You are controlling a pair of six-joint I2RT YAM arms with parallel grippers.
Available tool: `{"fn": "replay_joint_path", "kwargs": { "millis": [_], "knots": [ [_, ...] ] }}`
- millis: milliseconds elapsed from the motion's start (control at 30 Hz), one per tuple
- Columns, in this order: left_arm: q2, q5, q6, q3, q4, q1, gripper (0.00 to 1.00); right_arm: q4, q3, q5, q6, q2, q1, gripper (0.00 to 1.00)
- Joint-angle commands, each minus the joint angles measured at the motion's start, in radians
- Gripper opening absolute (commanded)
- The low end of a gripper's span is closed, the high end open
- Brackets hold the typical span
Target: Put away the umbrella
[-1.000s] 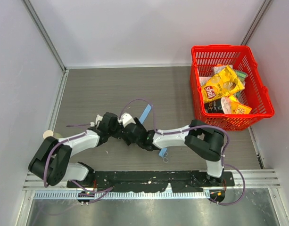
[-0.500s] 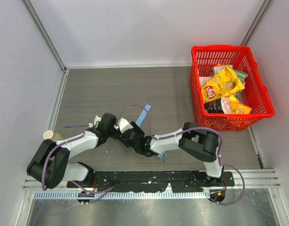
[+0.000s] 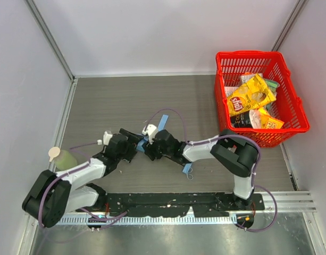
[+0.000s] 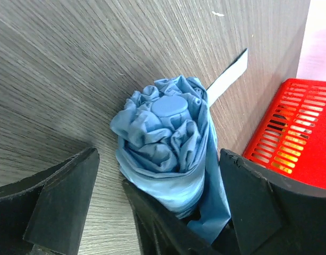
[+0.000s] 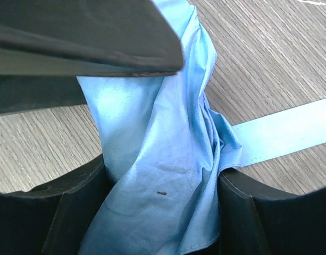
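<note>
The umbrella (image 4: 168,135) is a folded light-blue bundle lying on the table between my two grippers; in the top view only a bit of blue (image 3: 142,144) shows. Its closing strap (image 3: 163,121) trails away from the arms and its handle loop (image 3: 187,170) lies beside the right forearm. My right gripper (image 5: 163,172) is shut on the fabric, which fills the gap and touches both fingers (image 5: 83,212). My left gripper (image 4: 158,156) stands open around the bundle's end, its left finger (image 4: 61,202) clear of the cloth. A right-gripper finger (image 4: 163,223) pokes in below the bundle.
A red basket (image 3: 284,69) with snack bags stands at the far right. A pale green bottle (image 3: 65,159) with a beige cap stands by the left wall, next to the left arm. Grey walls close in the table on three sides.
My left gripper has opened wide and let go of the umbrella, and its arm has drawn back slightly to the left. My right gripper has narrowed onto the fabric and shifted slightly away from the bases.
</note>
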Motion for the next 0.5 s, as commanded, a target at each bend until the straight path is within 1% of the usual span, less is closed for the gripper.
{"fn": "replay_joint_path", "kwargs": {
  "millis": [0,100,133,233,267,400,467],
  "knots": [
    [-0.046,-0.075,0.101,-0.059,-0.013,0.001,1.0,-0.098,-0.067,-0.209,0.048,0.006,-0.058,0.01],
    [-0.073,-0.087,0.139,-0.046,-0.028,0.001,1.0,-0.084,-0.052,-0.363,0.123,0.012,-0.123,0.01],
    [-0.07,-0.084,0.149,-0.043,-0.02,0.001,1.0,-0.065,-0.042,-0.444,0.175,0.021,-0.142,0.01],
    [-0.017,-0.064,0.161,-0.016,-0.012,0.001,1.0,-0.1,0.015,-0.564,0.241,0.056,-0.196,0.01],
    [0.008,-0.053,0.158,-0.005,-0.013,-0.001,1.0,-0.087,0.024,-0.575,0.28,0.067,-0.202,0.01],
    [0.147,-0.01,0.146,0.013,0.095,-0.007,1.0,-0.099,0.063,-0.647,0.304,0.09,-0.211,0.01],
    [0.205,0.002,0.147,0.033,0.119,-0.012,1.0,-0.096,0.077,-0.673,0.315,0.104,-0.22,0.01]
  ]
}}
